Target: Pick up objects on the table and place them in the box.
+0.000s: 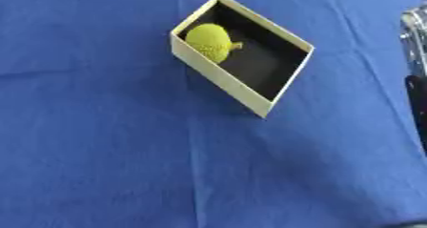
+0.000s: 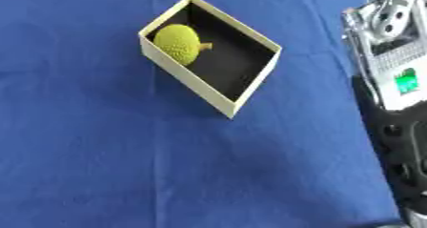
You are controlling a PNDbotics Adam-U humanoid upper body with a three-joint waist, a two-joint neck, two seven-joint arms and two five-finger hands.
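Cream cardboard box with black interior [image 1: 218,77] askew on blue cloth-covered table [image 1: 125,165], bumpy yellow-green round fruit [image 1: 209,42] inside its far-left corner, right arm [image 2: 392,79] at right edge, hand's fingers unseen, cannot tell

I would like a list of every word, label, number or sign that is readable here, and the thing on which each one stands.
No text can be read in either view.
Green patch on the right arm: perhaps a label or display, too blurred to read.
Box: plain cream walls, dark inside, no print.
Yellow-green bumpy ball in the box: no marking.
Blue cloth: plain.
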